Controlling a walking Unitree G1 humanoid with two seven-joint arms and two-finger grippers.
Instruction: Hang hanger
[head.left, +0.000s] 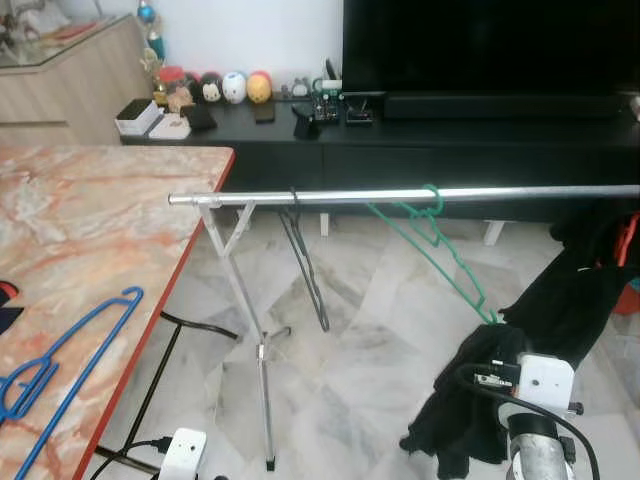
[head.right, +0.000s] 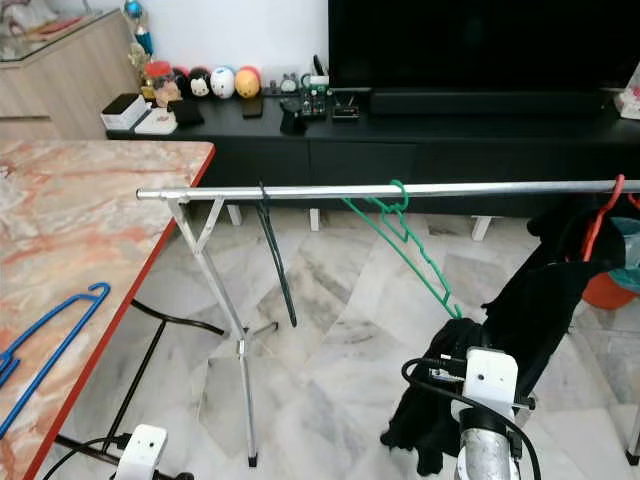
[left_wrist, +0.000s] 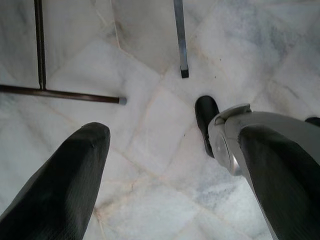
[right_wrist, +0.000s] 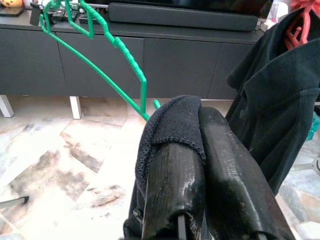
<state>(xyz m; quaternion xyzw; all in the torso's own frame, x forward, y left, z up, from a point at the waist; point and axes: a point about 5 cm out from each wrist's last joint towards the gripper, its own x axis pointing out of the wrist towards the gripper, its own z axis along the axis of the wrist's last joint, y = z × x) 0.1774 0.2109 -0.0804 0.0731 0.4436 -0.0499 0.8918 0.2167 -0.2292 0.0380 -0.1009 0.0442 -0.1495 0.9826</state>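
Hanging from the rail (head.left: 400, 195) by its hook, the green hanger (head.left: 440, 250) slants down to a black garment (head.left: 470, 400) that the right claw (right_wrist: 200, 165) grips low at the right. A dark hanger (head.left: 305, 265) hangs further left on the rail, and a blue hanger (head.left: 60, 370) lies on the tabletop (head.left: 90, 230).

From the right eye, a red hanger (head.right: 600, 215) carries a dark jacket (head.right: 540, 290) at the rail's right end.

At the left wrist, the left claw (left_wrist: 165, 165) is spread over bare floor (left_wrist: 150, 100), idle.

At the right wrist, the fingers are pressed together, pinching black cloth. My advice: ease the cloth down gently so the hook stays seated, then let go.
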